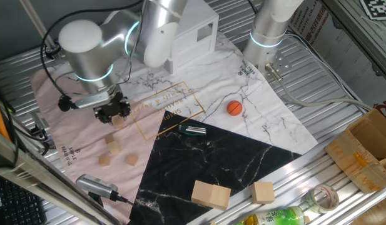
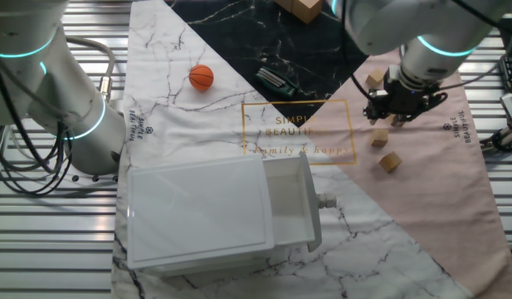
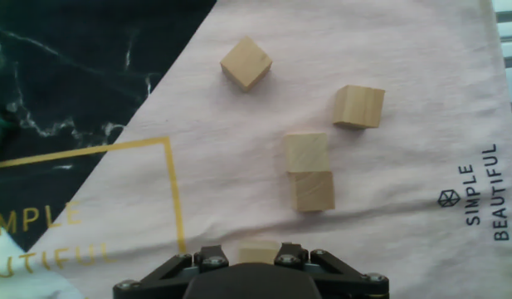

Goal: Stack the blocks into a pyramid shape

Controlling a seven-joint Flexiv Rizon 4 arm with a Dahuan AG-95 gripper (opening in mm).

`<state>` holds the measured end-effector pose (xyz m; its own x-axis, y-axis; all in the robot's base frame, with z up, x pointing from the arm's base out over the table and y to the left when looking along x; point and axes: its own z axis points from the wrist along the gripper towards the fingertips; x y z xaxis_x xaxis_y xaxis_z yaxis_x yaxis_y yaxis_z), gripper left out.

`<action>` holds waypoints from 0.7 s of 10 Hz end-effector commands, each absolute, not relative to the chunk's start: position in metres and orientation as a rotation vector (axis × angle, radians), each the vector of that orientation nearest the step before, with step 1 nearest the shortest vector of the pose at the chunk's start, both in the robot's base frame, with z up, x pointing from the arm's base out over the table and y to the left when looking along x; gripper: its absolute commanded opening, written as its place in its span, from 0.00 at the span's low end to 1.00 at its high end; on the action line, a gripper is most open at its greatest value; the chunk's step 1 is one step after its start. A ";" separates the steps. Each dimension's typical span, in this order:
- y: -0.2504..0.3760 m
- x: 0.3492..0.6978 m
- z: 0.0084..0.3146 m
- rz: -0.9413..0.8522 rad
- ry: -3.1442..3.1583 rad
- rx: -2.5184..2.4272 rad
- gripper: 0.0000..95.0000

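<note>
In the hand view, small tan wooden blocks lie on the pink cloth: one point(image 3: 246, 63) near the black mat, one point(image 3: 358, 106) to its right, and two point(image 3: 307, 152) point(image 3: 312, 190) touching in a short line. My gripper point(image 3: 257, 259) is low over the cloth, its jaws close on either side of another block point(image 3: 257, 252). In one fixed view the gripper point(image 1: 112, 112) has that block point(image 1: 119, 122) at its fingertips. In the other fixed view the gripper point(image 2: 392, 116) hangs beside two blocks point(image 2: 379, 138) point(image 2: 391, 162); another point(image 2: 375, 80) lies further back.
An orange ball point(image 1: 234, 107) and a dark green-and-silver tool point(image 1: 193, 130) lie mid-table. Three larger pale wooden blocks point(image 1: 211, 194) point(image 1: 263, 192) sit near the front edge. A white box point(image 2: 214, 212) stands on the marble cloth. A second arm's base point(image 1: 269, 31) and a cardboard box point(image 1: 368, 156) are on the right.
</note>
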<state>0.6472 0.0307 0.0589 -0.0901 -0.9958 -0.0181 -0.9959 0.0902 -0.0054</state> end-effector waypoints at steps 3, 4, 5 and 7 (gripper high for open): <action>0.031 0.649 0.058 0.004 2.300 -2.111 0.40; 0.030 0.649 0.057 0.004 2.295 -2.113 0.40; 0.030 0.650 0.056 0.004 2.292 -2.115 0.40; 0.028 0.651 0.053 0.005 2.288 -2.117 0.40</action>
<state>0.6529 0.0273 0.0497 -0.0746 -0.9970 -0.0205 -0.9971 0.0748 -0.0109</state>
